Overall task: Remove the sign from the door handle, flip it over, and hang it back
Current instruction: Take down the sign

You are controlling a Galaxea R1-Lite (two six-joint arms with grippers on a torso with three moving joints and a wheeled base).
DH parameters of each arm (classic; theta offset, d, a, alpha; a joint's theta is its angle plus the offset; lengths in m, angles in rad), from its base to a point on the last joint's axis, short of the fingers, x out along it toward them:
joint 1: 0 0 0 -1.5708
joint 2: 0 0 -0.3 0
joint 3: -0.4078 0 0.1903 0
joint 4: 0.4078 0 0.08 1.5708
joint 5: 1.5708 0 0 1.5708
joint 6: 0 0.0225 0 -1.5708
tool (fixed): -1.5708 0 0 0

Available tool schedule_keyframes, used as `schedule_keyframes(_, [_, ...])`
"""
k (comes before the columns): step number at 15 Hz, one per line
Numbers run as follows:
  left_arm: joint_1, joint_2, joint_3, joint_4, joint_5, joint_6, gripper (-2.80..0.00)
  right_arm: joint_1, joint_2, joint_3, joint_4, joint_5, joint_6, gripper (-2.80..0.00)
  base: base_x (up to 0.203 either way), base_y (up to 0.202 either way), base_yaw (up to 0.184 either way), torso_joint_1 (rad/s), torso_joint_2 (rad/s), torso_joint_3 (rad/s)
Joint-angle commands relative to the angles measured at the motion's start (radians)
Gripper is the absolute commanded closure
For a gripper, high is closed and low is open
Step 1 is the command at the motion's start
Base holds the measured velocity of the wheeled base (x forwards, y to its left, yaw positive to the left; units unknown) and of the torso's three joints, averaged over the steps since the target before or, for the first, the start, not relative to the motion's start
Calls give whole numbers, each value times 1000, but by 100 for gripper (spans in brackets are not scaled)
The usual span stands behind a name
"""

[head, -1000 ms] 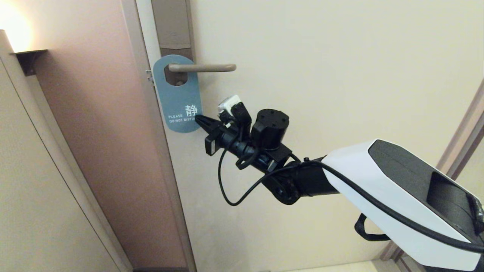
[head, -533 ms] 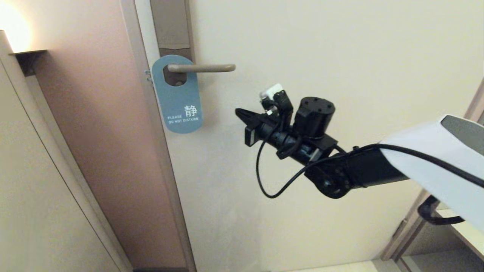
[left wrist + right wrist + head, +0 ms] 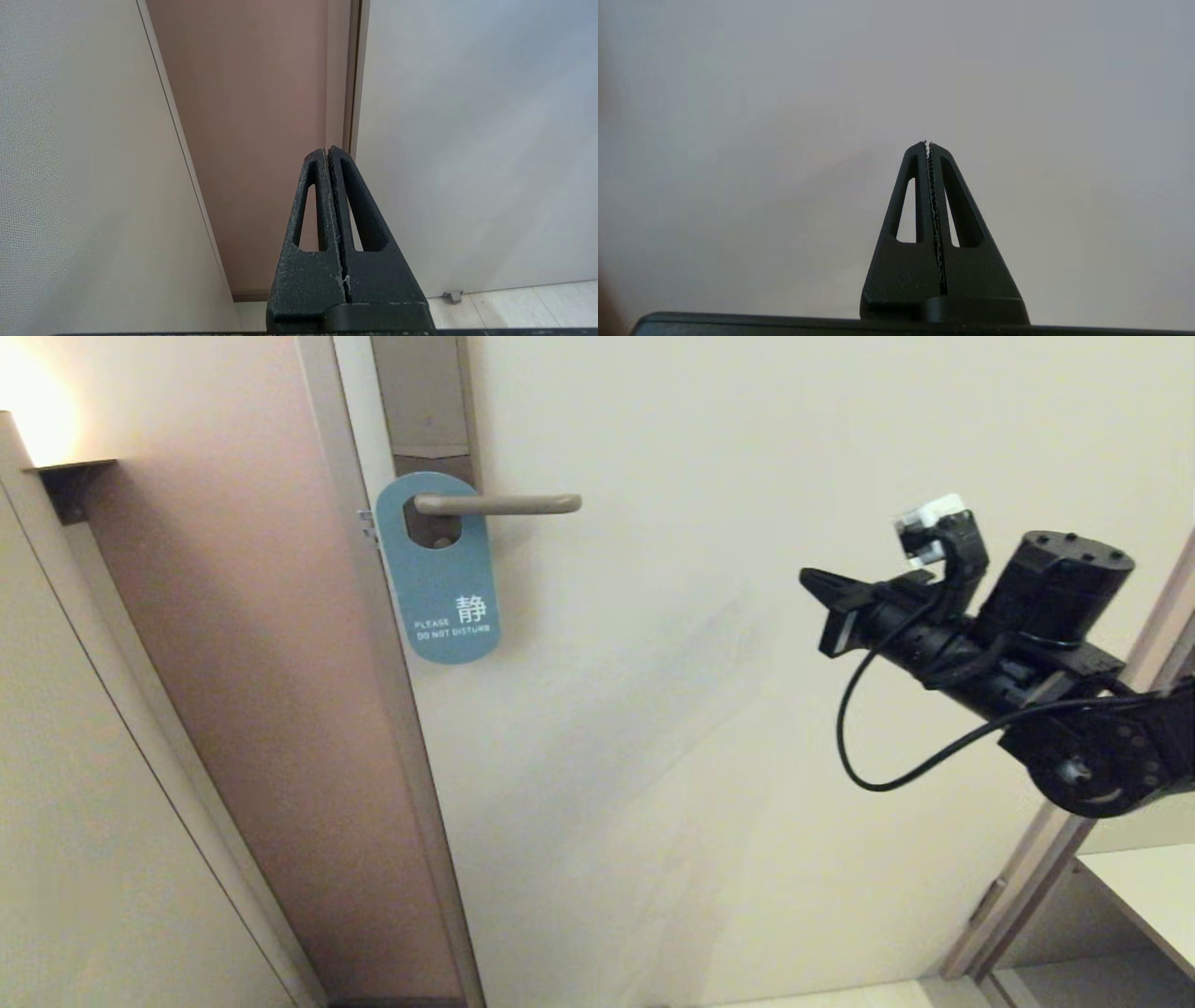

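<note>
Right hand point(image 3: 810, 581), closed, well apart from sign point(image 3: 439, 569).

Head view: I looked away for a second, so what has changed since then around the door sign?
The right gripper, shut and empty, drew back from the sign's lower edge toward the robot's right, now well clear. The sign stayed hanging on the door handle, blue face out. The left gripper is shut, low by the door frame.

Sign point(image 3: 437, 574) – blue face out, hung on door handle point(image 3: 498, 504) – horizontal beige lever.
</note>
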Motion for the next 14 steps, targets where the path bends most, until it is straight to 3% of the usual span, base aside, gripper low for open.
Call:
schedule_keyframes(1, [0, 0, 0, 0, 1, 0, 0, -97, -135, 136, -9, 4, 3, 0, 0, 0, 0, 0, 0, 0])
schedule_keyframes(4, [0, 0, 0, 0, 1, 0, 0, -177, -234, 281, -9, 5, 7, 0, 0, 0, 0, 0, 0, 0])
schedule_keyframes(14, [1, 0, 0, 0, 1, 0, 0, -296, -557, 703, 33, 3, 8, 0, 0, 0, 0, 0, 0, 0])
